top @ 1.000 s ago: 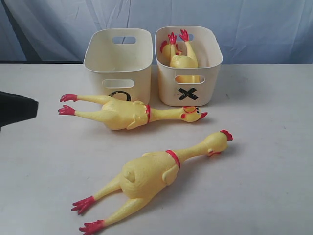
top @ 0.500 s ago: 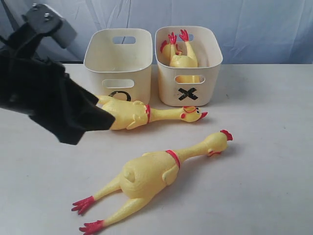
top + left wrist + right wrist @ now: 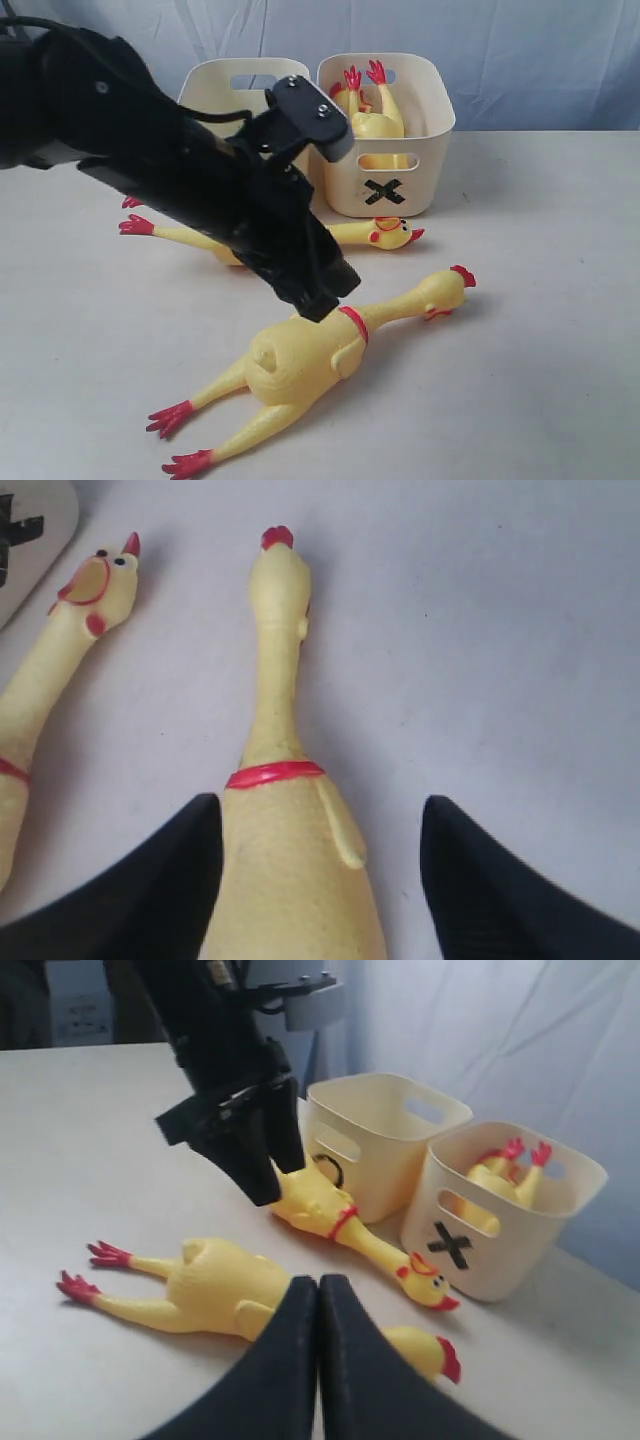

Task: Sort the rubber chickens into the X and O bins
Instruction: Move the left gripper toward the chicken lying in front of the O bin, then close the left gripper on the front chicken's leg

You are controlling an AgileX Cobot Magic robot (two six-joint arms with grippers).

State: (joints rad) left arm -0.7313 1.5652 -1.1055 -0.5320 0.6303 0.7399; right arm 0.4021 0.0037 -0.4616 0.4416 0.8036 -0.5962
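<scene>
**Clerk:** Nearest item?

**Inspector:** The near chicken (image 3: 300,365), a large one, lay flat on the worktop (image 3: 540,350); its long axis ran diagonally, red feet at the near left, comb toward the far right; it was well short of the bins.

**Clerk:** The hands?

**Inspector:** The left hand (image 3: 318,815) stood partly open, jaws straddling the body just behind the red neck band; nothing was gripped; contact could not be confirmed. The right hand (image 3: 318,1295) was closed and empty, clear of the toys.

**Clerk:** Handling?

**Inspector:** Judged light, hollow and soft; the body should squash under the jaws; the slim neck should flop; the broad body below the band looked the soundest hold; both ends may droop when it is lifted.

**Clerk:** Beyond that?

**Inspector:** The second chicken (image 3: 375,235) lay crosswise behind, head to the right, beak near the X bin (image 3: 430,170); a small chicken (image 3: 375,120) stood feet-up inside that bin; the O bin (image 3: 220,85) sat just beside it on the left, its contents hidden.
</scene>
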